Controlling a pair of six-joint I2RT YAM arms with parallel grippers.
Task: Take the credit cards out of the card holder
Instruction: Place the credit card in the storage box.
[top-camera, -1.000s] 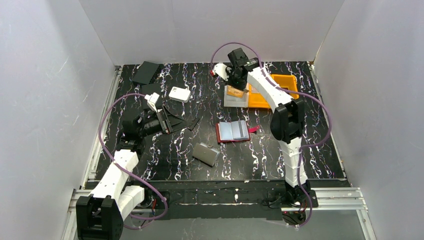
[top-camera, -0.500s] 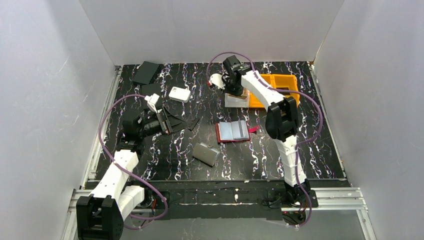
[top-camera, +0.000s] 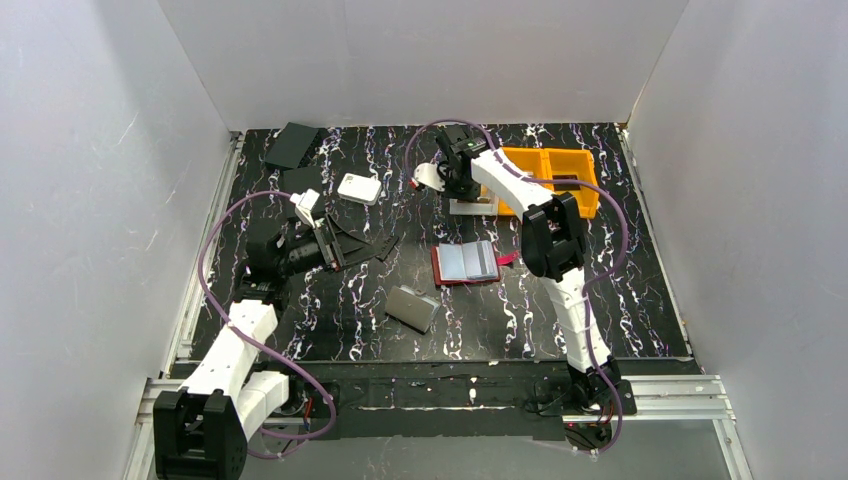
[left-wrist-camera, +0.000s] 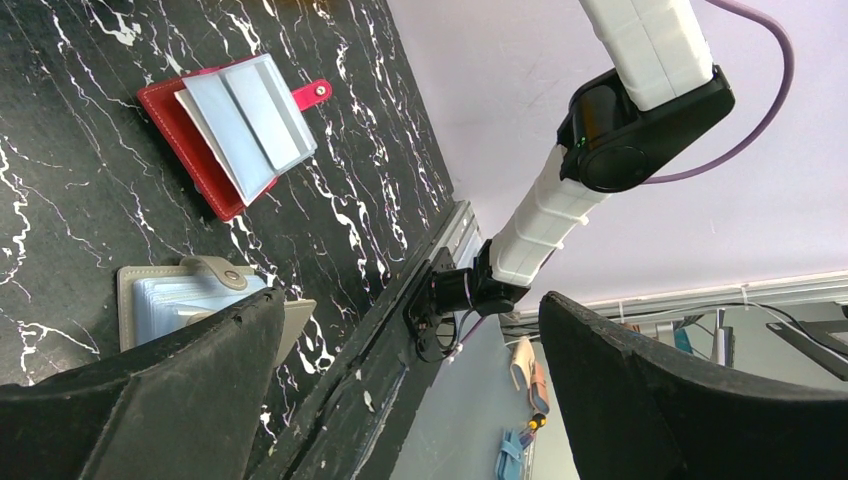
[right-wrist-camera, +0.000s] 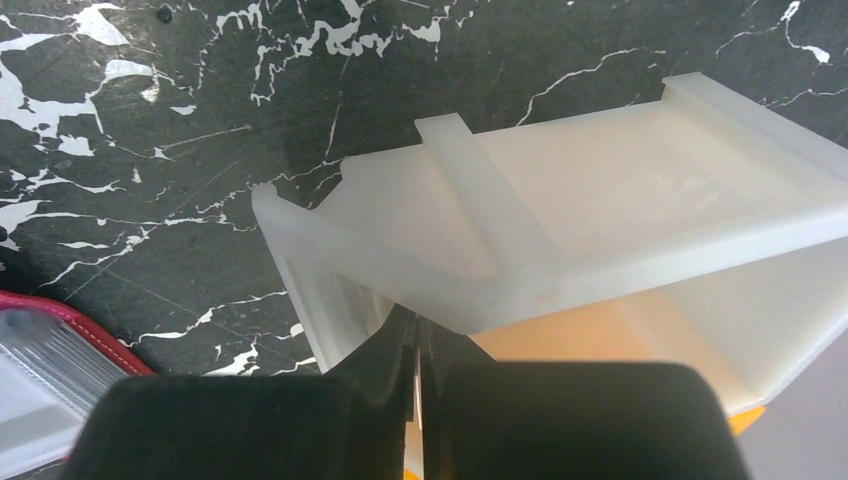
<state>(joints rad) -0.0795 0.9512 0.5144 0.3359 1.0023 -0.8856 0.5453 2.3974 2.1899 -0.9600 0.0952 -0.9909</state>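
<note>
Red card holder (top-camera: 466, 264) open flat, lengthwise left-right, snap tab (top-camera: 507, 259) rightward

- Your top view looks steeply down from high behind the near edge of the table (top-camera: 480, 325), far enough back to take in all of it.
- Your left wrist view sits low and looks obliquely across the table towards the right arm (left-wrist-camera: 640, 130).
- Your right wrist view looks down from very near a white tray (right-wrist-camera: 620, 200).
- All three views share the card holder (top-camera: 466, 263).
</note>
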